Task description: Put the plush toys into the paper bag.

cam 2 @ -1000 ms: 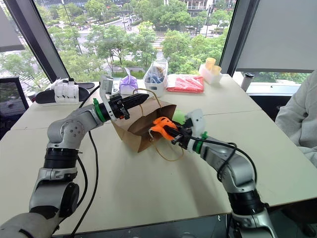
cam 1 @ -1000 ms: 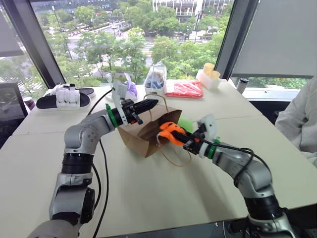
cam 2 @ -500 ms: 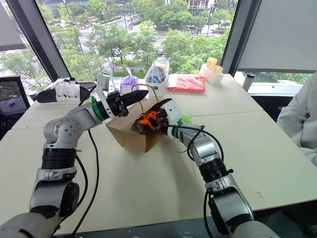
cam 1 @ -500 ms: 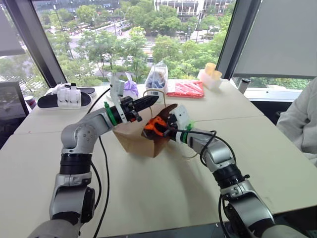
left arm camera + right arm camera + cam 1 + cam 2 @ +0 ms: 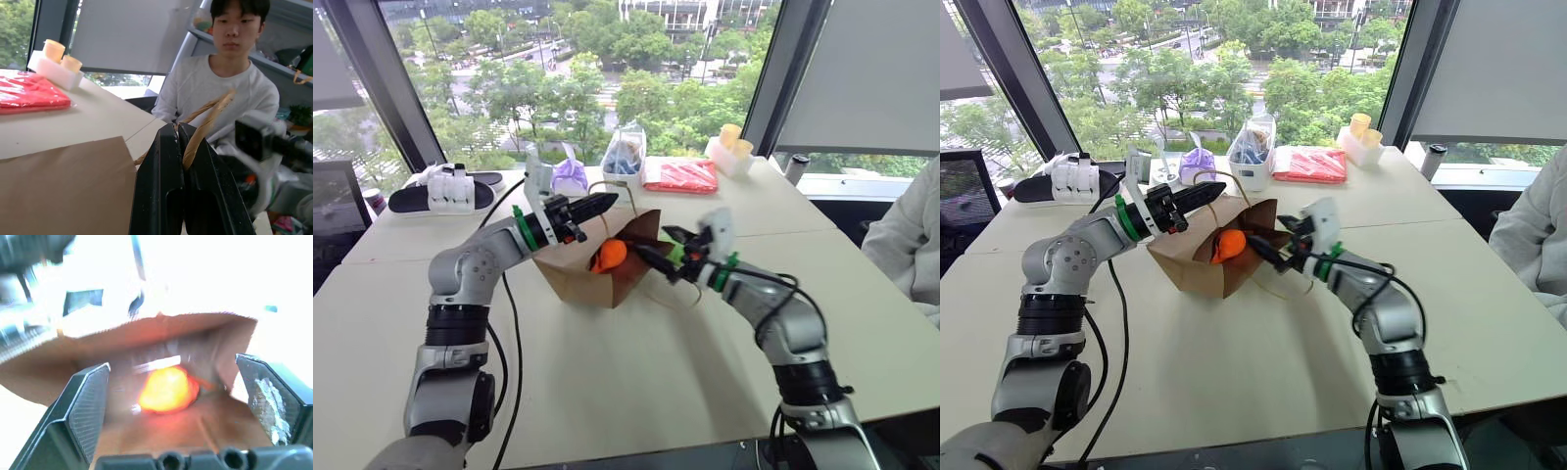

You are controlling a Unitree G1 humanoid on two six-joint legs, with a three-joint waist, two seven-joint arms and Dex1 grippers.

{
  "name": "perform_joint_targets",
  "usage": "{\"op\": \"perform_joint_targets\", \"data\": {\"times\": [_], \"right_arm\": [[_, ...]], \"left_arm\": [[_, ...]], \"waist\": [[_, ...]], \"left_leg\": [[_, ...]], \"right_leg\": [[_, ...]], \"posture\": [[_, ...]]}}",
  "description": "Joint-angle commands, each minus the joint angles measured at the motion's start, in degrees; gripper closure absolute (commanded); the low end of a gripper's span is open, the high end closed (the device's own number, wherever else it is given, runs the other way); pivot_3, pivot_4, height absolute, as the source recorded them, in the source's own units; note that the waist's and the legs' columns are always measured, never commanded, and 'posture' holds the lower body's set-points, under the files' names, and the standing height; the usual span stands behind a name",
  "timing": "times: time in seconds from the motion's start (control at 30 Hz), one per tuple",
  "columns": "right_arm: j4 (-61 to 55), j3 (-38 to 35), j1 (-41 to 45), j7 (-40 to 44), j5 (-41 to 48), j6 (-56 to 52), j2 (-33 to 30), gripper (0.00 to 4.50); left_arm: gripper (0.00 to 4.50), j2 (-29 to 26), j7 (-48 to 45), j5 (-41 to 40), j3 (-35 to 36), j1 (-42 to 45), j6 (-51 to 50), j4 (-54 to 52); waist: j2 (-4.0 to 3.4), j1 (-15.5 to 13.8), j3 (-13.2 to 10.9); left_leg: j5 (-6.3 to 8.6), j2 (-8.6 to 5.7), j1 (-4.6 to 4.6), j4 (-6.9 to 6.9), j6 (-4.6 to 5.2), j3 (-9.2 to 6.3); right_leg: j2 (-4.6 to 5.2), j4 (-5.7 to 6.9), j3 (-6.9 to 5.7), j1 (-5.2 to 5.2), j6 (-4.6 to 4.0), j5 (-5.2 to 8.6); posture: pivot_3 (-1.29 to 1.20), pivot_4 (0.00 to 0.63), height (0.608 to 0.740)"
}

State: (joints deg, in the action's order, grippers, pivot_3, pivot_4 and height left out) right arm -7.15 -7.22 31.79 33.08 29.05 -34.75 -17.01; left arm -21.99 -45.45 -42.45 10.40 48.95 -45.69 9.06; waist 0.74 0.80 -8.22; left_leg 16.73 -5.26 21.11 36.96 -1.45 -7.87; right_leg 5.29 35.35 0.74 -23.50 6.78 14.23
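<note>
Lying on its side on the pale bench (image 5: pixel 607 392), the paper bag (image 5: pixel 578 276) is presented with its mouth turned toward the robot's right. The orange plush toy (image 5: pixel 608 256) is seen inside that mouth, resting on the bag's lower wall; its dark markings cannot be made out. The left end effector (image 5: pixel 612 201) is clenched on one twisted-cord handle (image 5: pixel 208 120) of the bag, the cord being pinched between the two black fingers (image 5: pixel 161 191) at the upper edge of the opening, which is thereby held up. The right end effector (image 5: pixel 664 245) is positioned just at the mouth of the bag, its fingers spread wide and nothing gripped between them; in the right wrist view the orange toy is framed between the two spread fingers (image 5: pixel 85 406) without contact. A patch of lime green (image 5: pixel 677 254), taken to be the green plush toy, is noted on the bench just behind the right end effector, outside the bag. Toward the window edge of the bench, a purple tied pouch (image 5: pixel 571 175), a clear plastic bag (image 5: pixel 625 155), a red flat package (image 5: pixel 677 176) and a white tray with yellow cups (image 5: pixel 726 149) are recorded, well apart from the bag. A person in a light grey sweatshirt (image 5: pixel 215 93) is seated at the robot's right.
</note>
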Motion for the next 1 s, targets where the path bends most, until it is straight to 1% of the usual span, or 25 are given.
{"op": "perform_joint_targets", "data": {"times": [0.03, 0.1, 0.17, 0.33, 0.43, 0.53, 0.6, 0.7, 0.73, 0.8, 0.87, 0.9, 0.97, 1.0], "right_arm": [[1.4, -7.3, 1.7, -3.5, 2.7, 0.0, -2.0, 0.06], [8.9, -6.5, 3.4, -6.3, -3.2, 4.1, -4.2, 0.06], [17.7, -3.9, 5.9, -8.6, -8.7, 8.5, -5.4, 0.06], [39.1, -0.5, 14.5, -10.5, -15.3, 15.5, -3.7, 0.06], [50.9, -1.8, 19.9, -9.8, -14.8, 18.3, -1.5, 0.06], [60.3, -5.1, 24.6, -8.7, -12.0, 18.5, 0.7, 0.06], [64.8, -7.1, 26.8, -7.2, -10.4, 17.7, 1.6, 0.06], [69.6, -7.6, 28.4, -6.0, -10.7, 17.1, 2.0, 0.06], [71.0, -7.0, 28.6, -6.5, -11.8, 17.3, 2.0, 0.28], [72.8, -6.0, 28.8, -7.3, -13.5, 18.4, 2.0, 0.95], [73.6, -6.3, 29.1, -7.3, -13.7, 18.9, 2.2, 1.85], [73.7, -6.4, 29.2, -7.2, -13.7, 19.3, 2.3, 2.45], [73.8, -6.4, 29.4, -7.3, -13.9, 20.0, 2.5, 3.40], [73.9, -6.5, 29.4, -7.4, -14.0, 20.3, 2.5, 3.95]], "left_arm": [[4.50, -0.7, -0.7, 0.0, 0.5, 0.9, 1.1, -0.4], [4.50, -0.9, -0.7, 0.0, 0.5, 1.2, 0.8, -0.4], [4.50, -1.1, -0.6, -0.1, 0.4, 1.5, 0.4, -0.7], [4.50, -1.9, -0.7, 0.2, 0.4, 1.8, 0.3, -0.7], [4.50, -2.0, -0.5, 0.3, 0.3, 1.8, 0.5, -1.0], [4.50, -1.8, 0.2, -0.1, 0.5, 1.6, 0.0, -2.2], [4.50, -1.8, 0.6, -0.2, 0.6, 1.3, -0.2, -2.7], [4.50, -2.0, 0.9, -0.1, 0.6, 1.0, -0.2, -3.2], [4.50, -2.0, 1.1, -0.1, 0.7, 1.0, -0.2, -3.3], [4.50, -2.0, 1.4, -0.1, 0.8, 1.1, -0.1, -3.2], [4.50, -2.0, 1.5, -0.1, 0.8, 1.2, -0.1, -3.2], [4.50, -2.0, 1.5, -0.2, 0.8, 1.2, -0.1, -3.2], [4.50, -2.0, 1.6, -0.3, 0.7, 1.1, -0.1, -3.4], [4.50, -1.9, 1.6, -0.2, 0.7, 1.2, 0.0, -3.3]], "waist": [[0.00, 0.0, 0.0], [0.00, 0.0, 0.0], [0.00, 0.1, 0.0], [0.00, 0.8, 0.0], [0.00, 1.4, 0.0], [0.00, 1.7, 0.0], [0.00, 1.7, 0.0], [-0.01, 1.7, 0.0], [-0.01, 1.7, 0.0], [-0.01, 1.7, 0.0], [-0.01, 1.7, 0.0], [-0.01, 1.7, 0.0], [-0.01, 1.7, 0.0], [-0.01, 1.7, 0.0]], "left_leg": [[0.00, 0.00, -0.01, 0.01, 0.00, 0.00], [0.00, 0.00, -0.03, 0.02, 0.00, 0.02], [0.00, 0.00, -0.06, 0.01, 0.01, 0.08], [-0.01, 0.05, -0.09, -0.08, 0.00, 0.20], [-0.01, 0.04, -0.06, -0.12, -0.01, 0.19], [-0.01, 0.03, -0.05, -0.12, -0.01, 0.15], [-0.01, 0.03, -0.04, -0.11, -0.01, 0.11], [-0.01, 0.02, -0.03, -0.11, -0.01, 0.07], [-0.01, 0.02, -0.03, -0.11, -0.01, 0.07], [-0.01, 0.00, -0.03, -0.10, -0.01, 0.04], [-0.01, -0.01, -0.03, -0.10, -0.01, 0.04], [-0.01, -0.01, -0.03, -0.09, -0.01, 0.04], [-0.01, 0.00, -0.03, -0.07, -0.01, 0.04], [-0.01, 0.00, -0.03, -0.06, -0.01, 0.04]], "right_leg": [[0.00, 0.00, 0.01, 0.01, 0.00, 0.00], [0.00, 0.00, 0.03, 0.03, 0.00, 0.00], [-0.02, 0.01, 0.03, 0.03, 0.00, 0.00], [-0.05, 0.08, 0.18, -0.11, 0.00, 0.00], [-0.04, 0.06, 0.19, -0.14, -0.01, -0.01], [-0.03, 0.03, 0.19, -0.11, -0.01, -0.01], [-0.02, 0.03, 0.19, -0.10, -0.01, -0.01], [-0.02, 0.04, 0.19, -0.07, -0.02, -0.02], [-0.02, 0.04, 0.19, -0.06, -0.02, -0.02], [-0.02, 0.04, 0.19, -0.05, -0.02, -0.02], [-0.02, 0.04, 0.19, -0.05, -0.02, -0.02], [-0.02, 0.05, 0.19, -0.05, -0.02, -0.02], [-0.02, 0.05, 0.19, -0.05, -0.02, -0.02], [-0.03, 0.05, 0.19, -0.05, -0.02, -0.02]], "posture": [[0.00, 0.150, 0.740], [0.00, 0.150, 0.740], [0.00, 0.150, 0.740], [0.00, 0.150, 0.740], [0.00, 0.150, 0.740], [0.00, 0.150, 0.740], [0.00, 0.150, 0.740], [0.00, 0.150, 0.740], [0.00, 0.150, 0.740], [0.00, 0.150, 0.740], [0.00, 0.150, 0.740], [0.00, 0.150, 0.740], [0.00, 0.150, 0.740], [0.00, 0.150, 0.740]]}}
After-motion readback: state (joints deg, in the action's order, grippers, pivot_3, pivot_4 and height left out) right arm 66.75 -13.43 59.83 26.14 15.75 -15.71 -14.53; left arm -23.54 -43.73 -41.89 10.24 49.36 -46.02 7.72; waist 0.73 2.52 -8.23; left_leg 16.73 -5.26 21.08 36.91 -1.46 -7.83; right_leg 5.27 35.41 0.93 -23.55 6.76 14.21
